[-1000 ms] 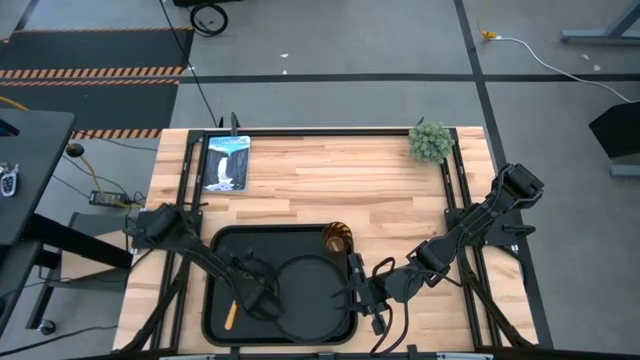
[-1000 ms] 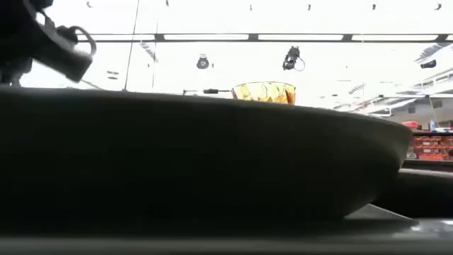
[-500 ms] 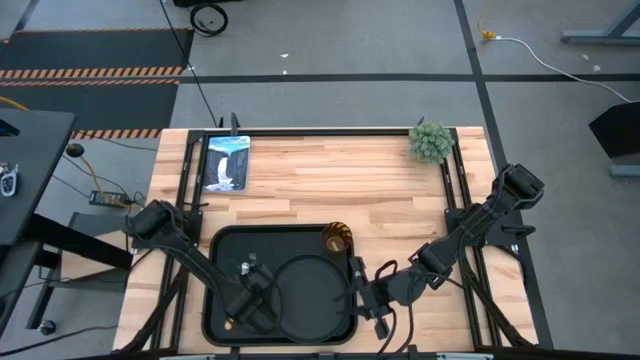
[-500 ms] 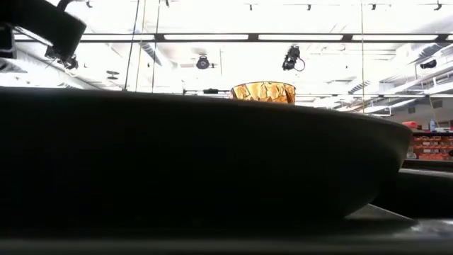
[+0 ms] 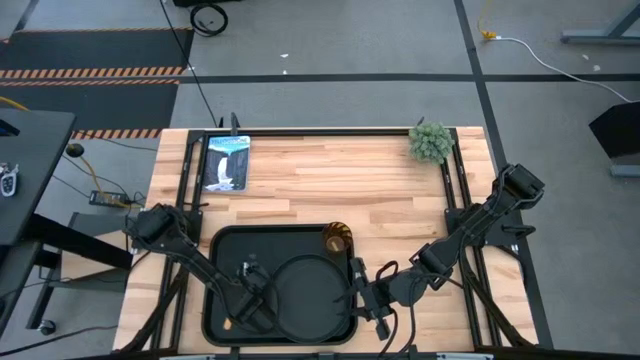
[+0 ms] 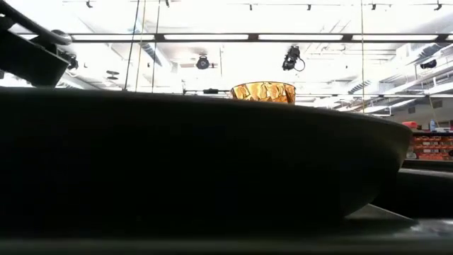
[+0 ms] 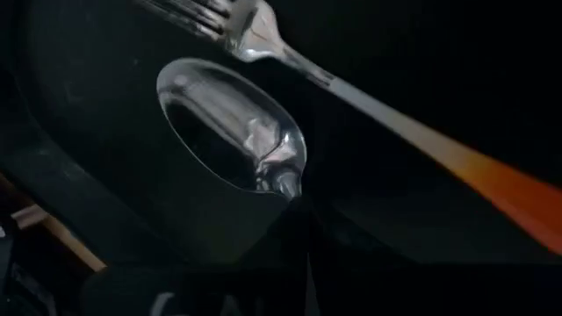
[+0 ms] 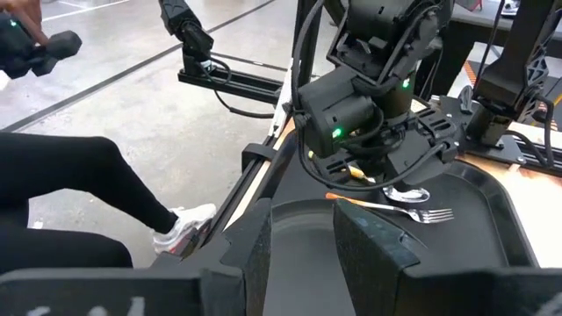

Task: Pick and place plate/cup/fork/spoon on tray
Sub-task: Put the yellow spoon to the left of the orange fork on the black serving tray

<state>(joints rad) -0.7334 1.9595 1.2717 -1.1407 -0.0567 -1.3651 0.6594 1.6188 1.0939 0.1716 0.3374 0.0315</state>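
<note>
Spoon [image 7: 237, 127] in tray [image 5: 222, 250], bowl toward far edge, beside fork [image 7: 369, 96]

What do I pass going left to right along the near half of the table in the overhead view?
Left gripper over the tray's left part → plate → cup at the tray's far right corner → right gripper by the tray's right edge.

plate [image 5: 310, 296], amber cup [image 5: 337, 239], fork [image 8: 395, 208], spoon [image 7: 235, 125] on tray [image 5: 222, 250].
</note>
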